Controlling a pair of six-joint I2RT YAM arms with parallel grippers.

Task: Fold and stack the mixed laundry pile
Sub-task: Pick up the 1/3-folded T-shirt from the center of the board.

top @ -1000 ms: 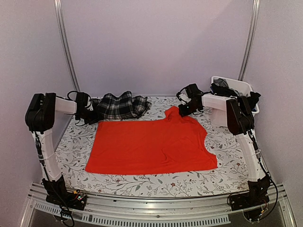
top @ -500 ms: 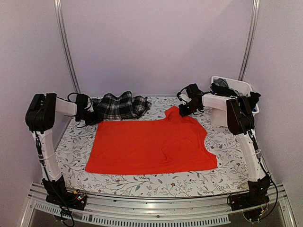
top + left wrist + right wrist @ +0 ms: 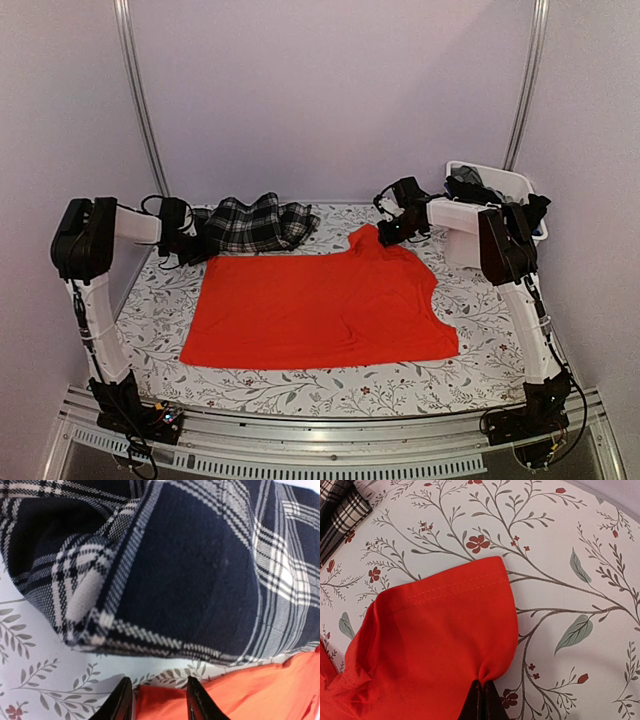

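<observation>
A bright orange-red garment (image 3: 320, 300) lies spread flat on the floral tablecloth (image 3: 470, 330). The black-and-white plaid garment (image 3: 250, 225) lies bunched behind its far left corner. My left gripper (image 3: 196, 254) is low at that corner. In the left wrist view its jaws (image 3: 157, 700) stand open with the orange corner (image 3: 160, 705) between them and the plaid (image 3: 190, 570) just beyond. My right gripper (image 3: 386, 238) is at the far right sleeve. In the right wrist view it (image 3: 482, 695) is shut, pinching a fold of the orange sleeve (image 3: 435, 645).
A white plastic bin (image 3: 512, 181) stands at the far right corner with dark garments (image 3: 468, 184) in it, close behind the right arm. Metal frame posts rise at the back left and right. The plaid's edge shows at the left of the right wrist view (image 3: 335, 510).
</observation>
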